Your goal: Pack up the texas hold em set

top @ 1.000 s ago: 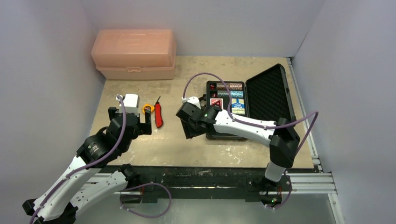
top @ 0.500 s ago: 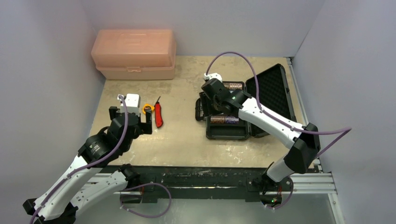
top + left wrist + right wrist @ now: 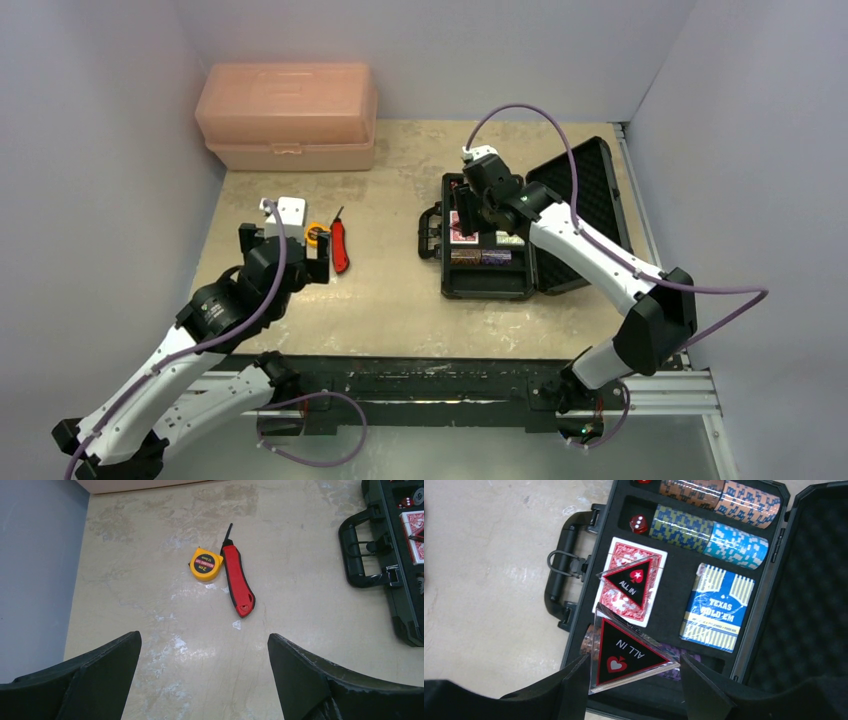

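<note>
The black case lies open at centre right, its foam lid flat to the right. In the right wrist view it holds chip stacks, a red die, a blue card deck and a red card deck with one black-red triangular token lying on it. My right gripper hovers over the case's left part, shut on a second triangular "ALL IN" token. My left gripper stands open over bare table, well left of the case, holding nothing.
A red folding knife and a yellow tape measure lie just beyond the left gripper. A large peach plastic box stands at the back left. The case handle sticks out to the left.
My right arm has swung from the case's left edge to above the case's left half. The left gripper has barely moved.
</note>
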Controlling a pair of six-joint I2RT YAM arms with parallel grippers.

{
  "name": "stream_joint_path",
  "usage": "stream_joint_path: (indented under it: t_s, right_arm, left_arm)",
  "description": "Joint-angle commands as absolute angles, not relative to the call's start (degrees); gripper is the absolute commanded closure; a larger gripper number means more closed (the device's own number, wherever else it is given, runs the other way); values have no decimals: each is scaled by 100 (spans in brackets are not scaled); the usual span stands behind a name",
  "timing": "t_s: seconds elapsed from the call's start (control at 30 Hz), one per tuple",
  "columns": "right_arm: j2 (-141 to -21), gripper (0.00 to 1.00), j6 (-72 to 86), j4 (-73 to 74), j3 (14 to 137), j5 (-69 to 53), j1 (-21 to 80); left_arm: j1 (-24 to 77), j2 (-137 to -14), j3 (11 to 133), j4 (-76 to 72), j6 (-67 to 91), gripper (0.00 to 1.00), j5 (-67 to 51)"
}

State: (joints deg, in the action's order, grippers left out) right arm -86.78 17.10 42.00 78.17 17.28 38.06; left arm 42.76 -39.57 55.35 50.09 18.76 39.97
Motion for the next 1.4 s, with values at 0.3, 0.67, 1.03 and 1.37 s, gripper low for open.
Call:
stream_joint_path:
  t_s: [0.3,0.67,1.03,1.37]
  right_arm:
    - [-8534,57,1315,3496,7512,1235,3072]
    - [-8485,57,1200,3261,7278,1020,2859]
    - [-8484,56,1101,3184,7242,942,2695]
    - [-8723,57,1063,3111,7349,934,2608]
  left_arm:
    - [4184,-4083,5132,4274,1418,1,4617]
    - [4072,-4101,5311,4251,1440,0,4723]
    - [4075,-4045,5148,3864,1127,2,4012]
    - [4070,-3915,5002,3684,932,3,3651]
